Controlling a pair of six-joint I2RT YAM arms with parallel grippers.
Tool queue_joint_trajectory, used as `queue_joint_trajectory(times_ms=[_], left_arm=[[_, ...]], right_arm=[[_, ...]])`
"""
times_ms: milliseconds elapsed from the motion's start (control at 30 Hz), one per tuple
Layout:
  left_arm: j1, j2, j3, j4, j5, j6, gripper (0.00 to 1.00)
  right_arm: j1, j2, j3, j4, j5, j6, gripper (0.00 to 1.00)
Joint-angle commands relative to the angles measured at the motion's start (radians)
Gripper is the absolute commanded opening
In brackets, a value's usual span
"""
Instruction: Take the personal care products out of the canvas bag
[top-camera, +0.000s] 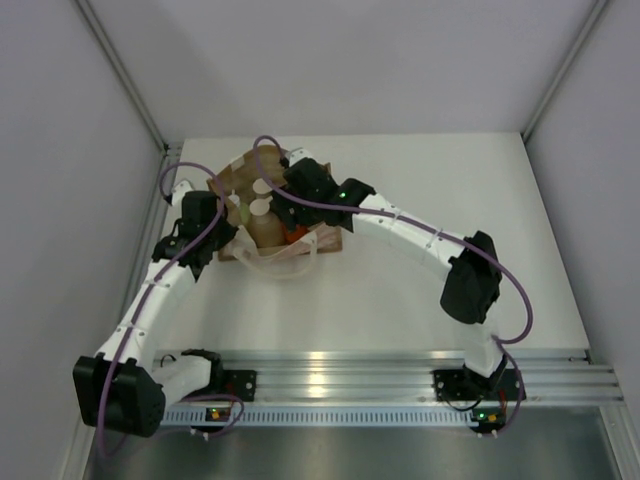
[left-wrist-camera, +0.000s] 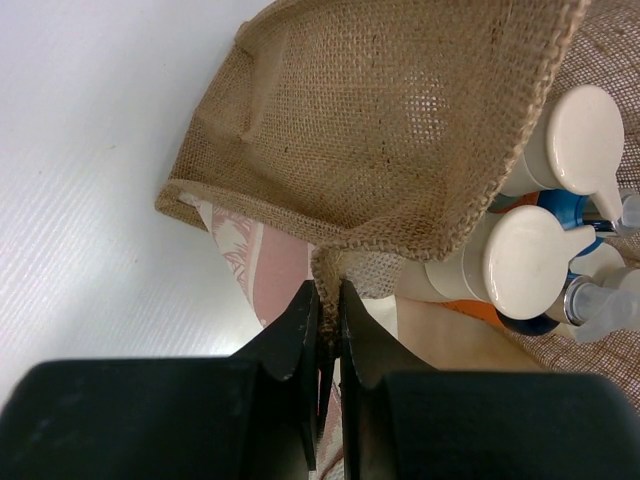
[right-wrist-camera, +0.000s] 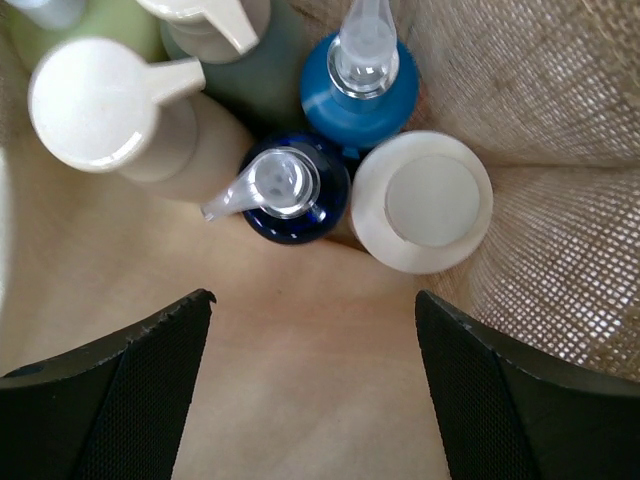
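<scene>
The canvas bag (top-camera: 262, 232) lies at the table's far left with its mouth open. My left gripper (left-wrist-camera: 329, 300) is shut on the bag's woven rim and holds it up; the bag's wall (left-wrist-camera: 380, 130) arches above. My right gripper (right-wrist-camera: 312, 300) is open inside the bag's mouth, jaws wide over a pale beige surface. Just beyond its fingertips stand a dark blue bottle (right-wrist-camera: 295, 190), a blue bottle with a clear nozzle (right-wrist-camera: 360, 85), a white round cap (right-wrist-camera: 425, 200), a beige bottle with a cream cap (right-wrist-camera: 100, 105) and a grey-green bottle (right-wrist-camera: 260, 60). Cream caps (left-wrist-camera: 525, 262) also show in the left wrist view.
The bag's weave (right-wrist-camera: 540, 120) closes in on the right of my right gripper. The white table (top-camera: 430, 290) stretches to the right and front of the bag. The left wall and its metal rail (top-camera: 165, 175) run close beside the bag and left arm.
</scene>
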Motion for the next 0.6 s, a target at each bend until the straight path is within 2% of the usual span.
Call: queue_joint_trajectory(times_ms=[0,67,133,300,400,567], left_arm=[[-0.025,0.027,-0.021,-0.111,0.047,-0.008,0.00],[-0.028,0.024,-0.021,-0.111,0.035,0.000,0.00],[-0.028,0.025,-0.020,-0.113,0.023,0.009,0.00],[-0.036,0.039,-0.009,-0.113,0.010,0.026,0.00],[-0.039,0.041,-0.011,-0.113,0.006,0.029,0.00],[-0.040,0.036,-0.014,-0.111,0.007,0.032,0.00]], right_arm=[[-0.015,-0.056,-0.038,-0.016,0.035,-0.043,0.82],[-0.035,-0.056,-0.059,-0.013,0.029,-0.086,0.83],[-0.053,-0.050,-0.061,-0.013,-0.063,-0.136,0.87],[-0.070,-0.011,0.013,-0.015,-0.128,-0.230,0.84],[-0.070,0.009,0.060,-0.015,-0.095,-0.308,0.83],[-0.077,0.023,0.071,-0.015,-0.044,-0.487,0.86]])
